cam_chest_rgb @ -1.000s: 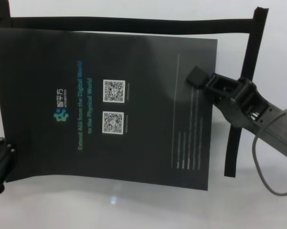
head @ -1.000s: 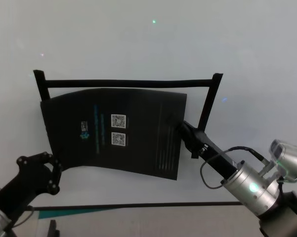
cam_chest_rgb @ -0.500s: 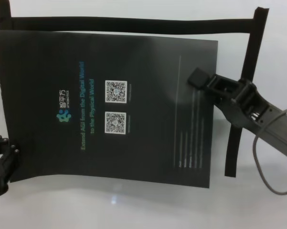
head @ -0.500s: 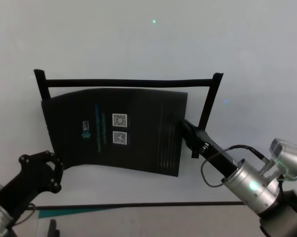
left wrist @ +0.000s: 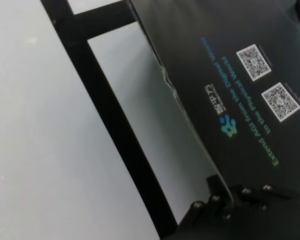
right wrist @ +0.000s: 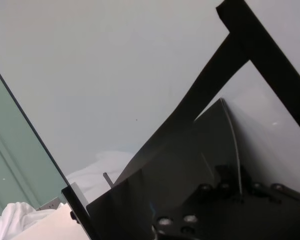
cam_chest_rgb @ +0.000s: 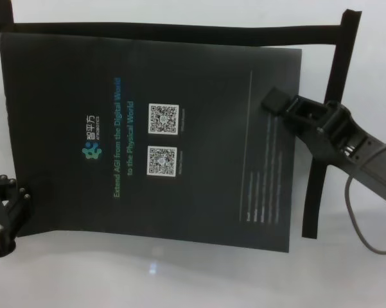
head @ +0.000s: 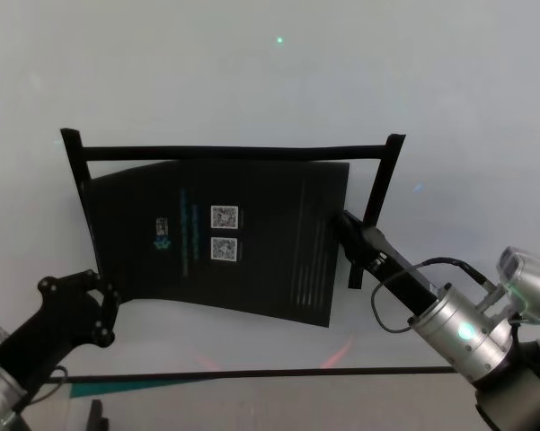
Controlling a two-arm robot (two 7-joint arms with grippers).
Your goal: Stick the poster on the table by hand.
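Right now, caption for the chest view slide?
Both grippers, left and right, at the poster edges inside the table's tape frame.

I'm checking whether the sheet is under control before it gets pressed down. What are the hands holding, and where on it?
The poster: the left hand grips its near-left corner, the right hand its right edge.

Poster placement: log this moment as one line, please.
poster: inside tape frame, skewed | right end effector: on its right edge | left end effector: at near-left corner | table: white
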